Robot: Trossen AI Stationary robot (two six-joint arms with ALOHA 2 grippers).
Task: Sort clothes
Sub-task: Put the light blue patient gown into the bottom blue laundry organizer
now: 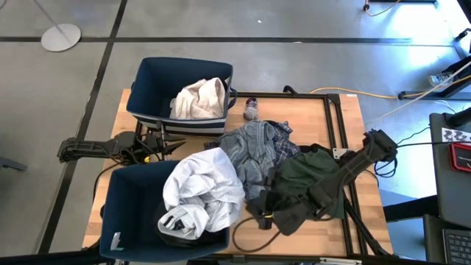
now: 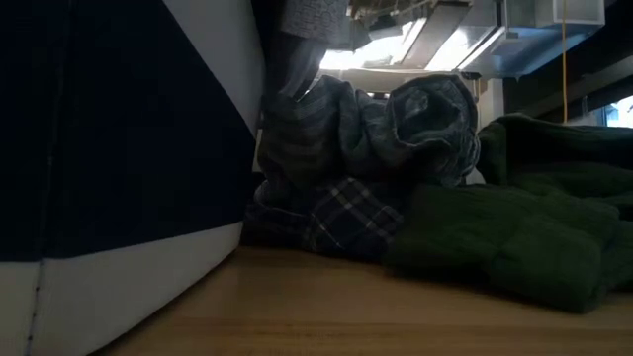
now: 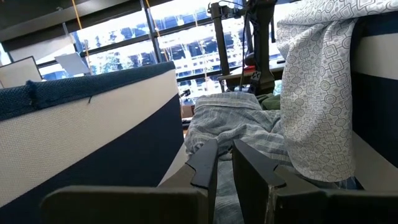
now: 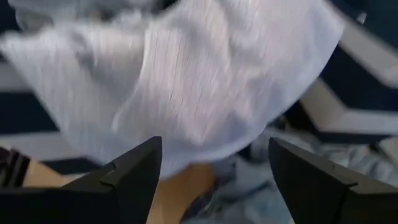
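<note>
A white garment (image 1: 204,193) lies in the near navy bin (image 1: 125,213) and hangs over its right rim; it fills the right wrist view (image 4: 205,81). A cream garment (image 1: 199,99) lies in the far navy bin (image 1: 158,85). Mid-table is a pile: a grey-blue striped garment (image 1: 254,147), blue plaid cloth (image 2: 336,218) and a dark green garment (image 1: 305,180). A small sock (image 1: 252,109) lies beyond it. My right gripper (image 4: 214,168) hovers open just right of the white garment, with nothing between its fingers. My left gripper (image 3: 225,163) is slightly open between the two bins.
A black metal frame (image 1: 335,125) runs along the table's far and right sides. A cable loops from my right gripper's arm above the wood near the front edge. Bare wood shows at the front right (image 1: 316,235) and far right (image 1: 346,110).
</note>
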